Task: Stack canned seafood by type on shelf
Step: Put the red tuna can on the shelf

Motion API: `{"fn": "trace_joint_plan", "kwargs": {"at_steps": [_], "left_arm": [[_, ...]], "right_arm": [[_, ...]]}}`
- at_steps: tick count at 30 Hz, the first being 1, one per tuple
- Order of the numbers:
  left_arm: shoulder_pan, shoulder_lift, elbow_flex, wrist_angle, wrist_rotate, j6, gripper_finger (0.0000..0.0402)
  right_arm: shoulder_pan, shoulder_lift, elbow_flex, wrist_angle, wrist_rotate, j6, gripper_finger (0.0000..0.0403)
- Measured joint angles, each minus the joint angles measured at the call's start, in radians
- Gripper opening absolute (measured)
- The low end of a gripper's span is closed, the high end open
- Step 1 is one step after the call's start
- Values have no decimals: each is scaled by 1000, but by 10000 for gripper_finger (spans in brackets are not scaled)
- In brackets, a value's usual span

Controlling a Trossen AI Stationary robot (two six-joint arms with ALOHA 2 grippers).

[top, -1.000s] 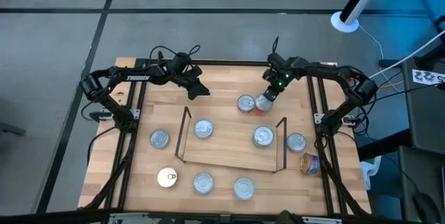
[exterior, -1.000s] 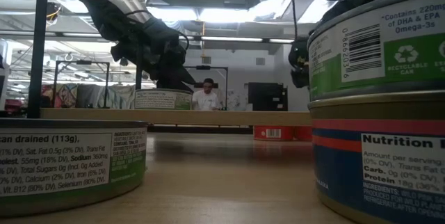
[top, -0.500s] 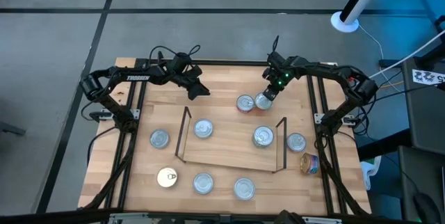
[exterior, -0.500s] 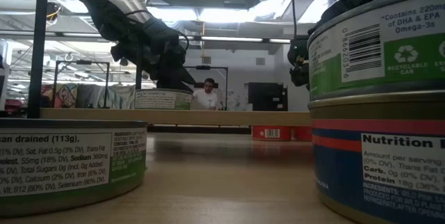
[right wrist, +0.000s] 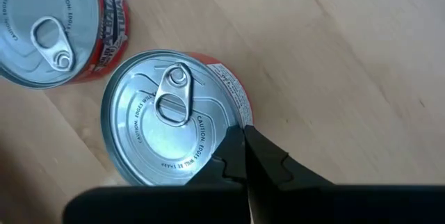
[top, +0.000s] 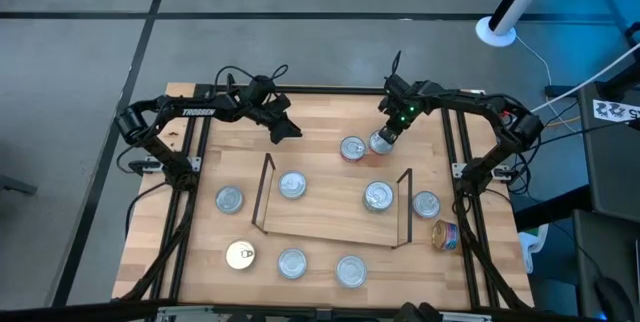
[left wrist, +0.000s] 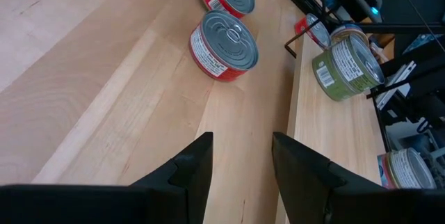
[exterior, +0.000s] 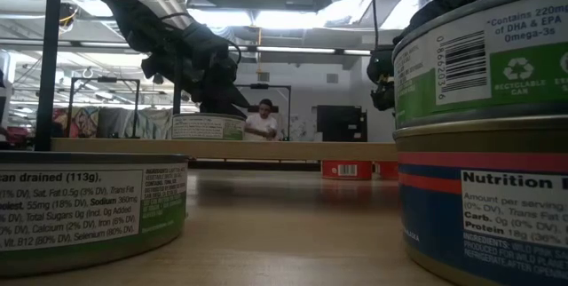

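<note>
Two red-sided, silver-topped tins stand side by side on the table beyond the shelf (top: 335, 224): one (top: 352, 149) and one (top: 381, 143) under my right gripper (top: 385, 137). In the right wrist view the shut gripper (right wrist: 241, 140) points down at that tin's (right wrist: 163, 133) rim. Two silver-topped tins (top: 292, 184) (top: 378, 196) stand on the shelf board. My left gripper (top: 288, 129) (left wrist: 240, 158) hangs open over bare table near the far edge, left of the red tins (left wrist: 224, 43). My right gripper comes from above with its shut fingertips (right wrist: 233, 144) at the rim (right wrist: 240, 116) of the red tin's top. The tin stands upright on the table. I cannot tell whether the fingertips touch it.
More tins stand on the table around the shelf: a silver one (top: 230, 199), a gold-topped one (top: 240, 254), two near the front edge (top: 292, 262) (top: 351, 270), one right of the shelf (top: 426, 204). A colourful tin (top: 445, 234) lies on its side. A person (exterior: 264, 119) is in the room behind.
</note>
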Motion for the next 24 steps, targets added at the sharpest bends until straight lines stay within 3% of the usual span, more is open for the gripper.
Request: {"fn": "trace_joint_plan", "kwargs": {"at_steps": [18, 24], "left_arm": [[0, 0, 0, 0, 0, 2, 143], [0, 0, 0, 0, 0, 2, 143]], "right_arm": [[-1, 2, 0, 0, -1, 10, 2], [-3, 2, 0, 0, -55, 27, 1]]}}
